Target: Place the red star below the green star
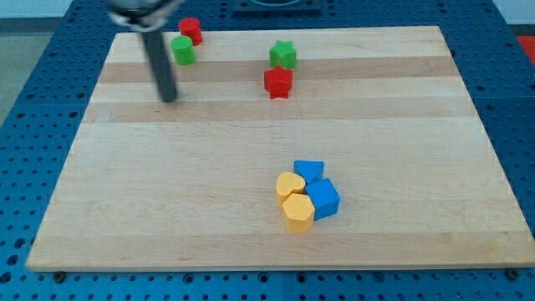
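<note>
The red star (277, 82) sits on the wooden board (209, 184) near the view's top, just below the green star (283, 55), the two almost touching. My tip (170, 98) is moving fast just over the board, well to the view's left of both stars, about a hand's width from the red star. It touches no block.
A green round block (183, 50) and a red round block (191, 30) stand at the view's top left, just above and right of the rod. Two yellow blocks (293, 199) and two blue blocks (318, 189) cluster at the lower middle.
</note>
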